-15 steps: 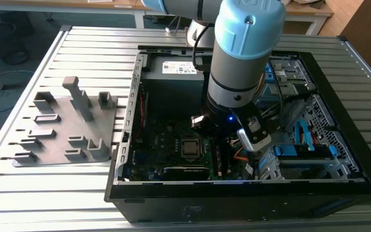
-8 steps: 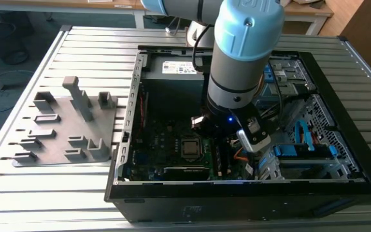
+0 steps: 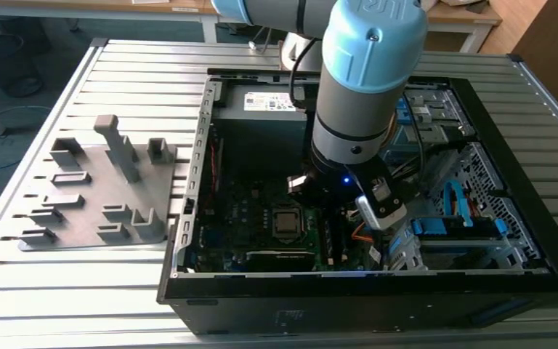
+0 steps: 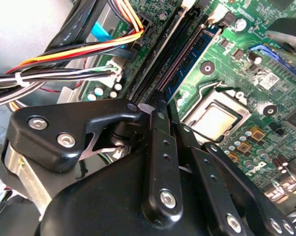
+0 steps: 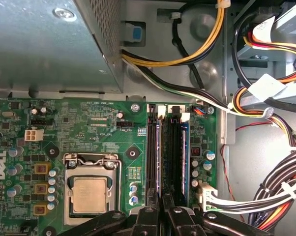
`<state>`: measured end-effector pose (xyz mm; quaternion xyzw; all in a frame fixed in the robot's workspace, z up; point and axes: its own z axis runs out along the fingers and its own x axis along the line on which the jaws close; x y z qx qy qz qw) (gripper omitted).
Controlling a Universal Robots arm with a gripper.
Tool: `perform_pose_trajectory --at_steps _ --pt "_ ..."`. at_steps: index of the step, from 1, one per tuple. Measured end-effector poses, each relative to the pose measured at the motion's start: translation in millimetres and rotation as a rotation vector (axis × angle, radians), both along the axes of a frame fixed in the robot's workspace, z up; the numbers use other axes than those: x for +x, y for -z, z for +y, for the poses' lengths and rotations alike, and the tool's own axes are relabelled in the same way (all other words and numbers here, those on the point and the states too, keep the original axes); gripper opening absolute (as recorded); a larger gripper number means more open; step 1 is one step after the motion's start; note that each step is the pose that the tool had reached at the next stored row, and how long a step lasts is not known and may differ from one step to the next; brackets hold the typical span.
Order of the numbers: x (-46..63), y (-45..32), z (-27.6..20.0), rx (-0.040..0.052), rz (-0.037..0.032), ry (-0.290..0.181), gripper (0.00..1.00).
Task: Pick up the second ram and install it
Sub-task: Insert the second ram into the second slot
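Ram (image 5: 158,162) stood edge-on in a motherboard (image 5: 89,128) slot, its lower end hidden by the gripper (image 5: 162,206), whose fingers were pinched narrow around it.

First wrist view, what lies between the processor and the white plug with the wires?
In the first wrist view, the parallel memory slots lie between the processor and the white plug, with small capacitors alongside.

Grey arm (image 3: 357,109) with pale-blue caps; black claw (image 4: 162,147) (silver screws in the links).
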<state>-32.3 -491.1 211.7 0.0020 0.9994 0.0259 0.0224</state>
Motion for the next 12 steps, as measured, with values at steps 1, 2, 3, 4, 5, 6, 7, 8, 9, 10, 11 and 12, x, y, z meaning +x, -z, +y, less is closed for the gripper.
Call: perform_pose_trajectory --at_steps 1,2,3,4,5,6,7,8,9,10,11,12 --pt "0.0 0.0 0.0 0.0001 0.0000 0.002 0.14" --pt "0.0 0.0 0.0 0.0001 0.0000 0.004 0.14" --pt "0.0 0.0 0.0 0.0003 0.0000 0.005 0.14" --pt "0.0 0.0 0.0 0.0004 0.0000 0.007 0.14" --pt "0.0 0.0 0.0 0.0005 -0.0001 0.009 0.14" --pt "0.0 0.0 0.0 0.0006 -0.0001 0.012 0.14" --pt "0.0 0.0 0.0 0.0006 -0.0001 0.017 0.14" --pt "0.0 0.0 0.0 0.0005 -0.0001 0.021 0.14" --pt "0.0 -0.1 0.0 0.0005 -0.0001 0.025 0.14" --pt "0.0 -0.2 0.0 0.0007 -0.0001 0.027 0.14" --pt "0.0 -0.4 0.1 0.0020 -0.0002 0.028 0.14" --pt "0.0 -0.6 0.1 0.0029 -0.0002 0.028 0.14"
